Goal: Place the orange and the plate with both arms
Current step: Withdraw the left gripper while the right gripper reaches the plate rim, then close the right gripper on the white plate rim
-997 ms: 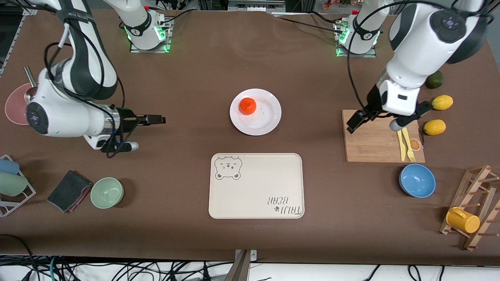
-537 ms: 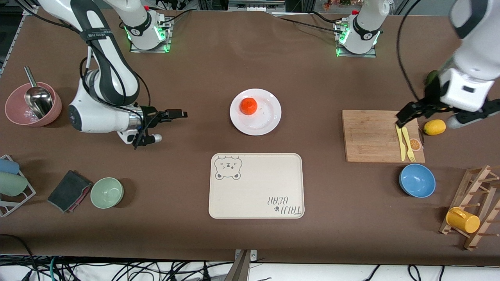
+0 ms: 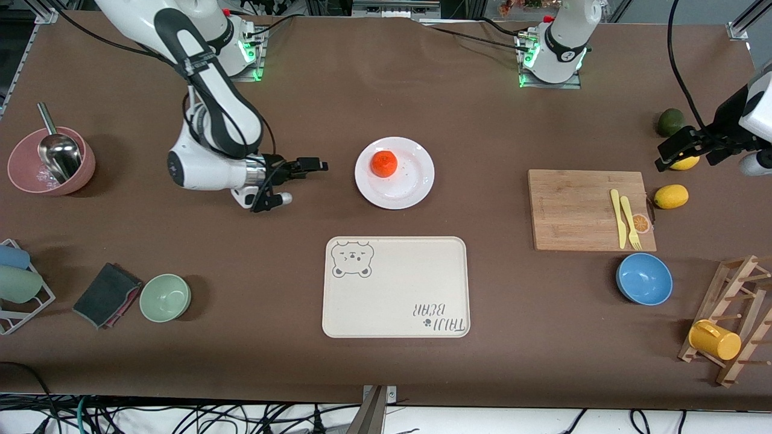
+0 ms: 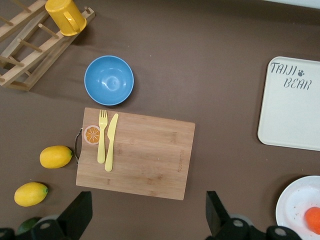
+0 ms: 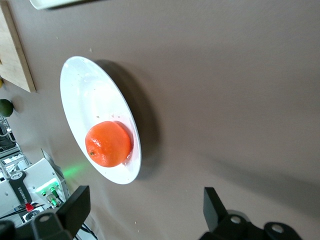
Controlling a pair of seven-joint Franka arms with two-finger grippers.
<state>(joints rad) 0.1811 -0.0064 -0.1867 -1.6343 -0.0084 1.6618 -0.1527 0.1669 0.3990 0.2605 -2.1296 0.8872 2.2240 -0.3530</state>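
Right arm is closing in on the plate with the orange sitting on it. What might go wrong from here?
1. The orange lies loose on the plate, off-centre toward the right gripper; a nudge or tilt may roll it off.
2. That gripper is open and still higher than the glossy rim; it may push the plate rather than grip it.
3. The left gripper hangs over a lemon, well away from helping.

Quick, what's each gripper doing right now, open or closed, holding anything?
Left gripper: open, empty, over the lemon.
Right gripper: open, empty, beside the plate with the orange.
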